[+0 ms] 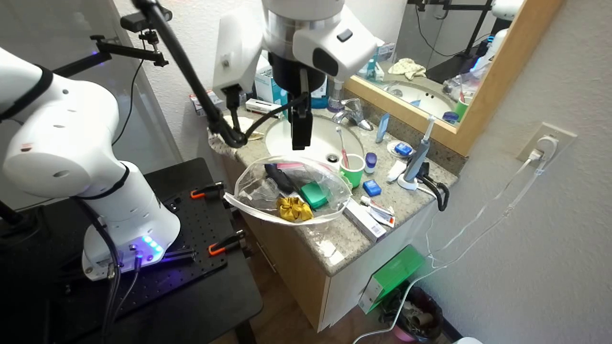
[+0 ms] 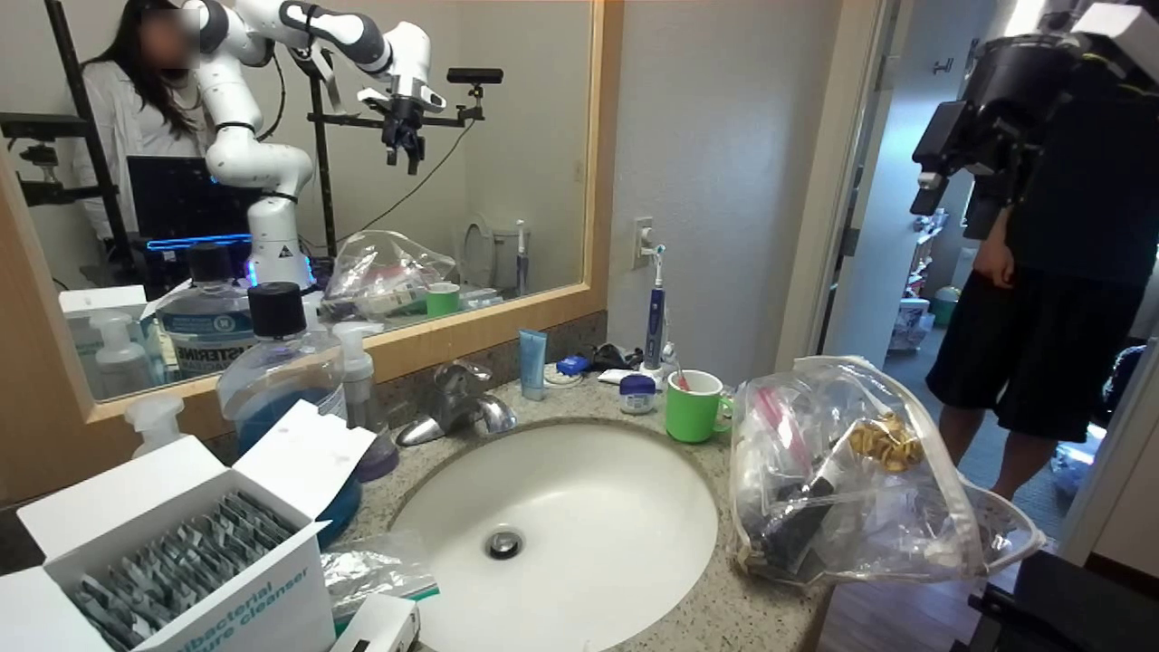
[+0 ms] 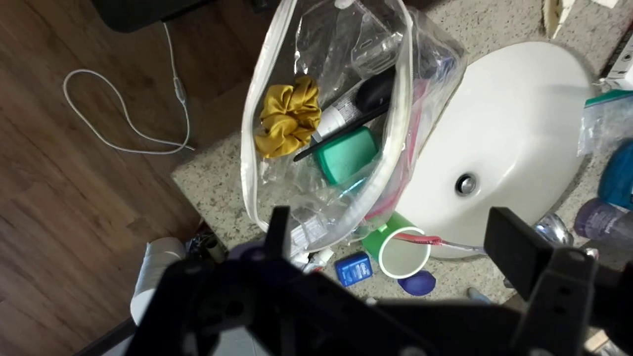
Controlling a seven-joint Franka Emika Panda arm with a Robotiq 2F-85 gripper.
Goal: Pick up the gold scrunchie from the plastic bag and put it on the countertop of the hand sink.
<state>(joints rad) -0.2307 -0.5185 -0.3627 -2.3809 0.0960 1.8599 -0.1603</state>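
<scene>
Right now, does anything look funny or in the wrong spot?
Yes: the plastic bag isn't all on the countertop. Its open end pokes out past the edge, so it might slip off.

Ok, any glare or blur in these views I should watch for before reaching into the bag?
Wrist view: the gripper looks dark and slightly soft, while the gold scrunchie shows crisp folds; in an exterior view, highlights streak the plastic bag; in an exterior view, the countertop has a bright glare patch near its corner.

Rounded white arm (image 1: pixel 67 131), black tool (image 3: pixel 389 213)
</scene>
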